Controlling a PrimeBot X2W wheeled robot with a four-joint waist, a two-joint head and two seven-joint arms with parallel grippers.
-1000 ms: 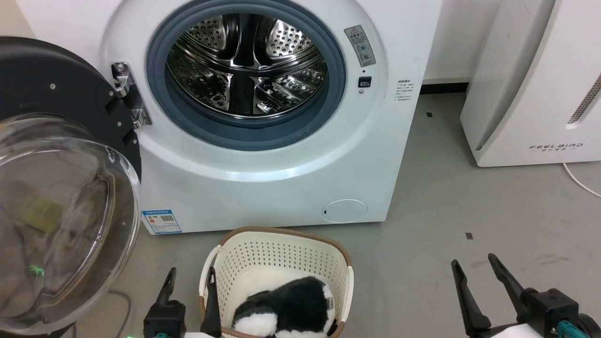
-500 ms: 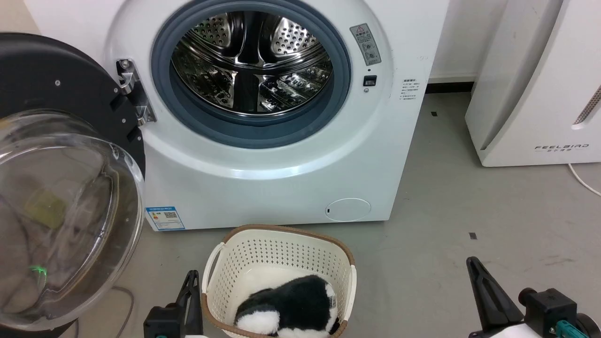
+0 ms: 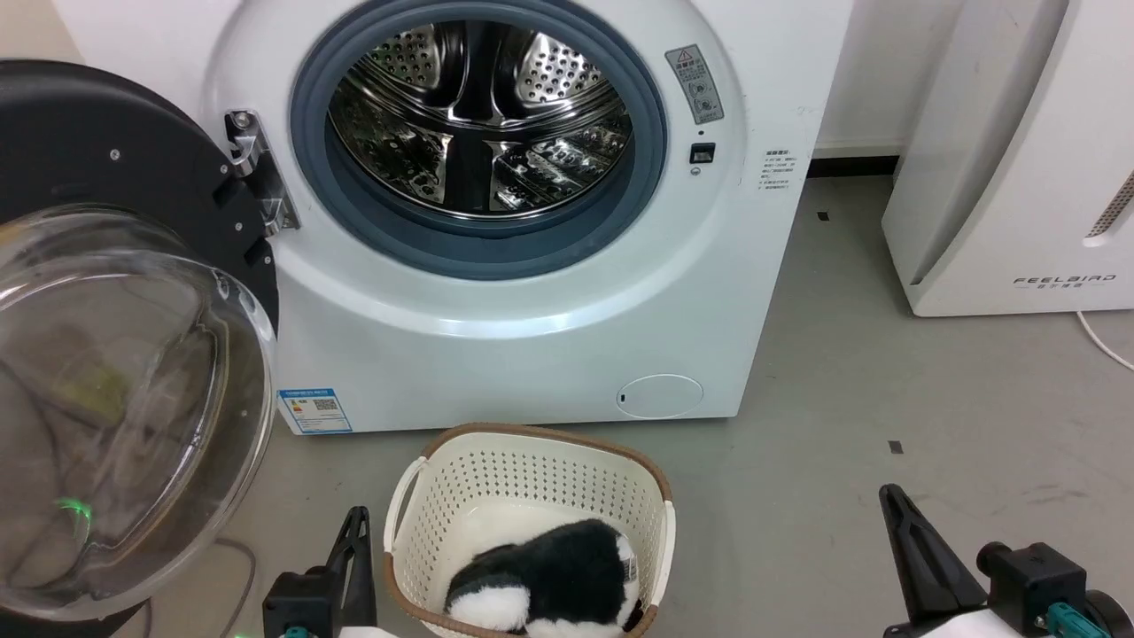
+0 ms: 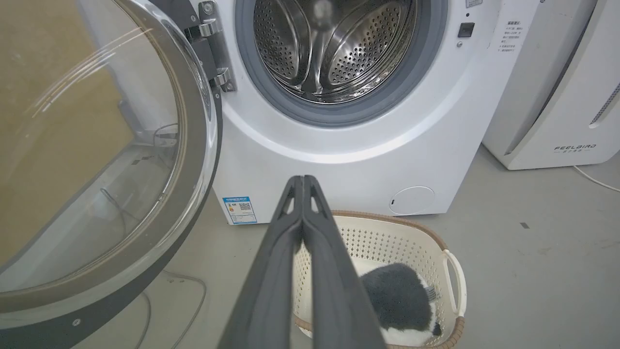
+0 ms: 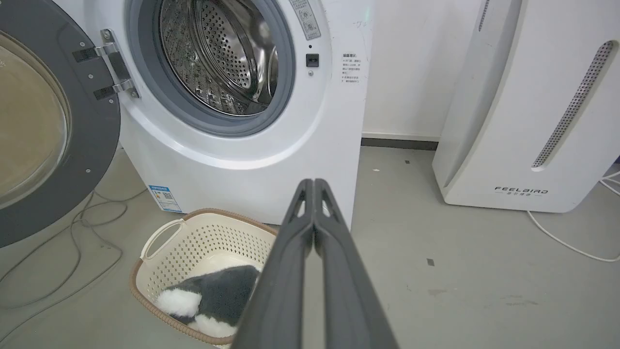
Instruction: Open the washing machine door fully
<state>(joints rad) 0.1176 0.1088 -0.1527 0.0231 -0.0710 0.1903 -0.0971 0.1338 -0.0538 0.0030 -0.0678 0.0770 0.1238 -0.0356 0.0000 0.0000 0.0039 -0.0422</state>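
The left tool (image 4: pixel 302 180) is clenched, two long dark fingers (image 4: pixel 271 271) pressed together on nothing; the right tool (image 5: pixel 314 182) too. Between them sits a cream basket (image 3: pixel 532 478) full of holes, its fluffy black-and-white toy (image 3: pixel 549 567) cut off at the bottom. Behind stands the white washing machine (image 3: pixel 496 354), shiny drum (image 3: pixel 478 115) bare. The round black washing machine door (image 3: pixel 106 151), with its bulging clear bowl, is swung out at the left, partly cut off.

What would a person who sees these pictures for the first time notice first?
The washing machine door stands swung wide open at the left of the head view, its clear glass bowl bulging toward the camera. Beside it the washing machine shows its shiny perforated steel drum in the upper middle. On the floor in front stands a cream basket holding a black-and-white furry thing.
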